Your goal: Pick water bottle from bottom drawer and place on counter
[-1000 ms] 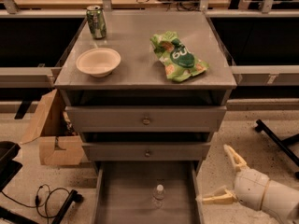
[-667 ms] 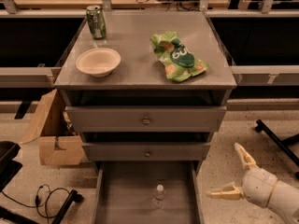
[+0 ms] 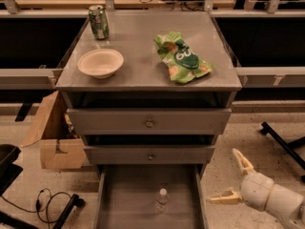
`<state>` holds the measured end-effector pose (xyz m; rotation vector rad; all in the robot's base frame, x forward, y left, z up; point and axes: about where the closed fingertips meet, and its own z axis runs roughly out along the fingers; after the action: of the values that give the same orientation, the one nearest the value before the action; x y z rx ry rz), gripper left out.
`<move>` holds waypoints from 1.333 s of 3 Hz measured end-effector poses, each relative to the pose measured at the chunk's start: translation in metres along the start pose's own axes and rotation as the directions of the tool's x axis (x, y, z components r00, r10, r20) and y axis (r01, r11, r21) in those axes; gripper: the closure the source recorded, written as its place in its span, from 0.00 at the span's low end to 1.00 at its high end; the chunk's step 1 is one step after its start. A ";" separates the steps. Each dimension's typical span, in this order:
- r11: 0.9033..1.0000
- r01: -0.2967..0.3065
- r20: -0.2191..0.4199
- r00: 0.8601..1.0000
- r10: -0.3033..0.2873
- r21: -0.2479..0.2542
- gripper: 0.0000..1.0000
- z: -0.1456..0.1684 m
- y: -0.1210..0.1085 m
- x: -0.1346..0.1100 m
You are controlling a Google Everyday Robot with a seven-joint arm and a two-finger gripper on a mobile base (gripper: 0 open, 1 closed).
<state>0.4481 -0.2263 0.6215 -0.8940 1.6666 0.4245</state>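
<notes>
Nudged left since before, the gripper (image 3: 223, 175), fingers (image 3: 222, 196) spread wide, hangs below the tabletop's (image 3: 143, 68) front right corner, the upright water bottle (image 3: 161, 200) standing to its left in the bottom drawer (image 3: 126, 209).

On your counter (image 3: 143, 78) sit a green soda can (image 3: 98, 22) at the back left, a cream bowl (image 3: 100, 63) just before it, and a crumpled green snack bag (image 3: 182, 57) to the right. Your gripper (image 3: 232, 179) hangs, fingers (image 3: 243, 160) spread, low right, above the speckled floor (image 3: 228, 140) beside the bottom drawer (image 3: 126, 199).
</notes>
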 end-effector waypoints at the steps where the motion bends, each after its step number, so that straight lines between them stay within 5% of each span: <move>1: 0.999 -0.001 0.046 0.999 0.003 -0.036 0.00 0.048 0.022 0.057; 3: 0.993 -0.014 0.035 0.999 0.018 -0.114 0.00 0.114 0.057 0.157; 4: 0.987 0.001 0.028 1.000 0.004 -0.162 0.00 0.144 0.072 0.183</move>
<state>0.4777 -0.1424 0.3949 -1.0016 1.6241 0.5780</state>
